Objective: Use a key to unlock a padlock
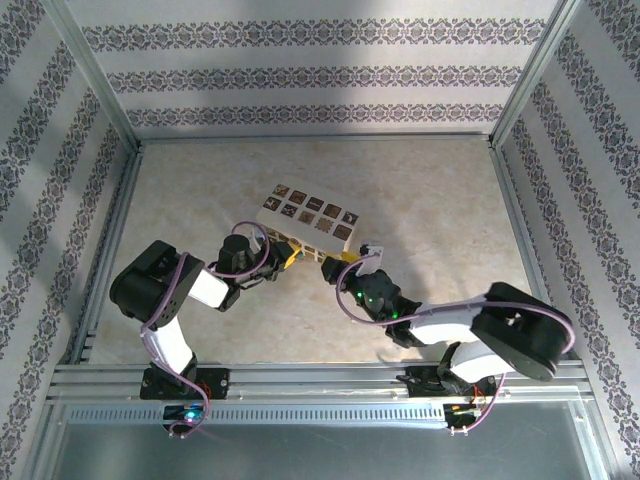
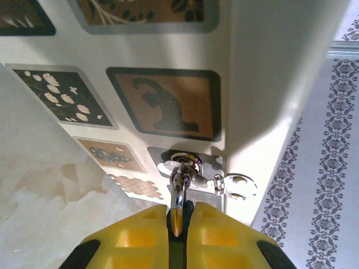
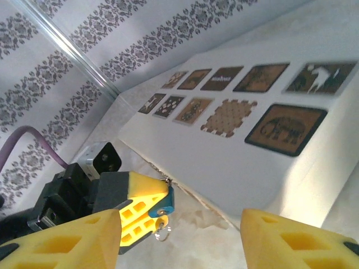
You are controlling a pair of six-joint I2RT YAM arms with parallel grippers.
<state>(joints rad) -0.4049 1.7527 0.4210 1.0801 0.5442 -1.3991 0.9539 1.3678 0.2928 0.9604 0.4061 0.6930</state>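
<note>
The blue padlock point(image 3: 166, 197) sits at the front edge of the cream box point(image 3: 235, 162). My left gripper point(image 2: 179, 210) is shut on it, and its yellow fingers point(image 3: 134, 202) pinch the lock body from both sides. In the left wrist view the silvery shackle point(image 2: 179, 188) runs from between the fingers up to the box's hasp point(image 2: 235, 185). The small key point(image 3: 162, 222), with a thin wire ring, hangs under the padlock. My right gripper point(image 3: 179, 235) is open in front of the lock, its fingers wide apart and touching nothing.
The cream box point(image 1: 310, 215), with dark picture tiles on its lid, lies mid-table just beyond both grippers point(image 1: 288, 255) point(image 1: 345, 272). Patterned walls with metal rails enclose the table. Purple cables run along both arms.
</note>
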